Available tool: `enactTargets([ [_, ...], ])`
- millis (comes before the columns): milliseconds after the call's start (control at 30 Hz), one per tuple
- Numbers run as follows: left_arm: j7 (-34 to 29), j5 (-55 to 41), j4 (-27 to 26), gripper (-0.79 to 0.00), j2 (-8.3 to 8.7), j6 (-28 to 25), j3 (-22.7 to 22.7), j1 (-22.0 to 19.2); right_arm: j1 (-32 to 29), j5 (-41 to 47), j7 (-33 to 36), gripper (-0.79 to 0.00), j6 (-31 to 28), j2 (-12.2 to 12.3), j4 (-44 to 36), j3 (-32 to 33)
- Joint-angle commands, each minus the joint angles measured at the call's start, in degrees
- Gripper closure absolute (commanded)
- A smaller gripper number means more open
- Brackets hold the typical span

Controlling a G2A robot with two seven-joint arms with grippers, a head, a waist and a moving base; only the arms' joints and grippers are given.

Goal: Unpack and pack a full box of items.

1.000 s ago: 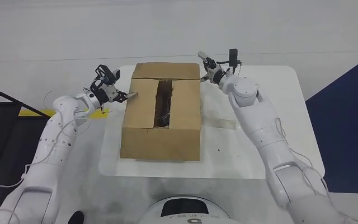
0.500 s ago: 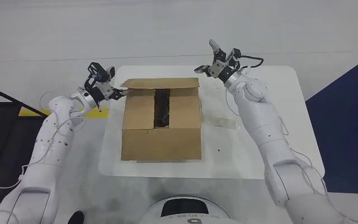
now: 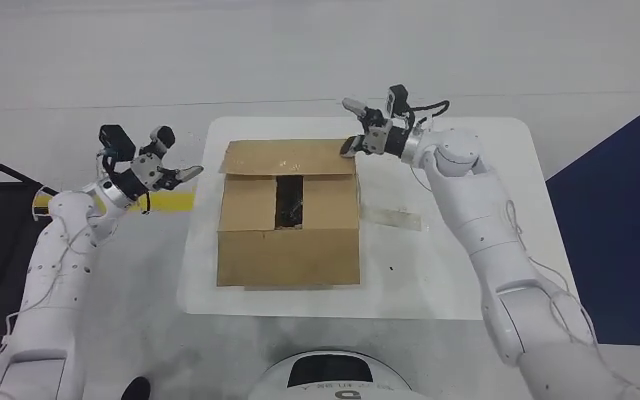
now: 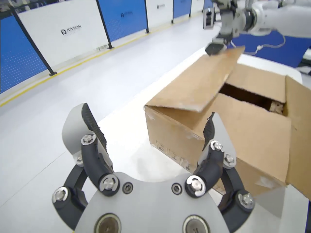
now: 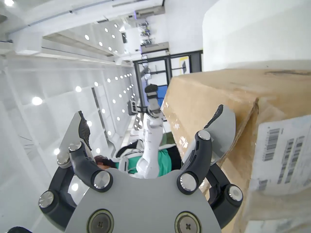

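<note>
On the left half of the counter [image 3: 460,250], close to its left edge, sits the cardboard box [image 3: 288,235]. Its two long flaps lie nearly shut, with a dark slot [image 3: 290,195] between them that gives me only a glimpse inside. The far flap [image 3: 290,157] is tilted up, and I judge the right gripper [image 3: 347,125] is what props it. It sits at that flap's right corner with jaws wide, one jaw against the cardboard and the other free, so the flap is nudged, not pinched. The left gripper [image 3: 178,152] hangs just off the counter's left edge near the box's far left corner, jaws wide and empty. I reckon it is placed clear so the flap can swing. Unpacking looks barely begun.

A white label [image 5: 284,146] with barcodes is stuck on one side of the box, but I cannot read its print. Small handling symbols [image 4: 170,152] are printed low on another side.
</note>
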Motion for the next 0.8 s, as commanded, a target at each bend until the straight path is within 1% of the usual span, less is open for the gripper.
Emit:
enactTargets([
  [0, -1.65, -3.43, 0.42, -0.785, -0.05, 0.10, -0.27, -1.12, -0.20, -4.21, 3.08, -0.785, 1.23, 0.61, -1.75, -0.74],
  [67, -5.67, -4.45, -0.02, -0.785, -0.31, 2.89, 0.29, -2.33, -0.88, -6.22, 4.90, -0.785, 1.98, 1.18, -4.19, -0.56],
  [167, -11.28, -5.13, -2.65, -0.785, -1.07, 7.09, 2.78, -3.39, -2.90, -6.05, 5.89, -0.785, 2.18, 2.02, -8.98, 1.34],
  [233, -14.09, -5.02, -3.68, -0.785, -1.56, 7.13, 5.06, -3.81, -4.66, -6.07, 6.02, -0.785, 2.33, 2.59, -12.61, 2.80],
  [333, -17.11, -1.51, -3.25, -0.785, -2.04, 8.60, 8.06, -4.67, -7.56, -6.60, 5.56, -0.785, 3.00, 3.41, -18.19, 4.81],
  [400, -17.08, 0.31, -2.49, -0.785, -2.34, 8.74, 9.83, -5.05, -9.94, -6.53, 4.74, -0.785, 3.35, 3.96, -22.04, 6.66],
  [500, -15.44, 0.91, -1.24, -0.785, -2.54, 7.90, 10.85, -5.49, -13.57, -6.49, 3.03, -0.785, 4.00, 4.78, -27.44, 9.80],
  [567, -14.83, 1.38, -0.56, -0.785, -2.52, 7.76, 11.03, -5.63, -16.04, -3.60, 2.27, -0.785, 4.22, 5.06, -30.52, 11.88],
  [767, -13.76, 3.30, 0.63, -0.785, -2.28, 7.65, 11.10, -6.00, -16.37, -2.96, 2.31, -0.785, 4.46, 5.09, -30.85, 12.12],
])
